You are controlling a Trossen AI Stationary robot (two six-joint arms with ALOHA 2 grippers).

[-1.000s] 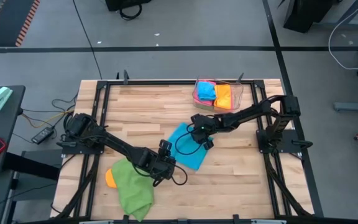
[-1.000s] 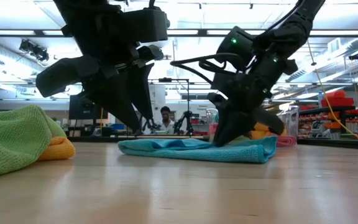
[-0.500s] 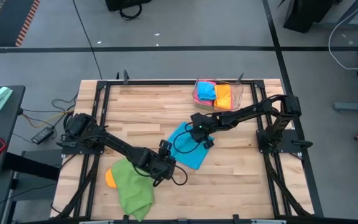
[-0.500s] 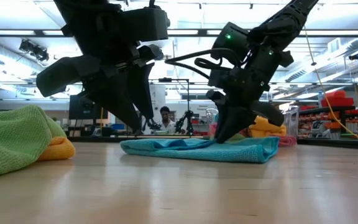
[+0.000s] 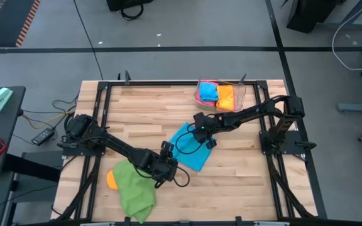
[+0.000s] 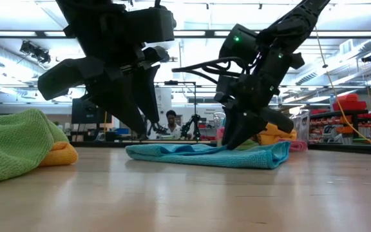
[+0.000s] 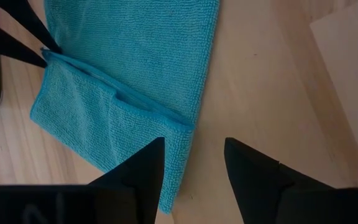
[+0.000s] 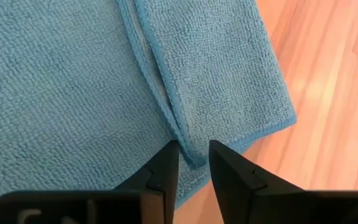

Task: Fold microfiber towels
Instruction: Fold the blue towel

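Now we see the right gripper (image 8: 193, 163) has loosened over the blue towel's (image 5: 190, 147) folded edge, fingers slightly parted; the left gripper (image 7: 192, 167) stays open beside that towel.

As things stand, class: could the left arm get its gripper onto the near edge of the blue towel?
Probably yes. The left gripper hangs open just above the blue towel, at its corner, and nothing lies between them. The right gripper works the far folded edge, out of the way.
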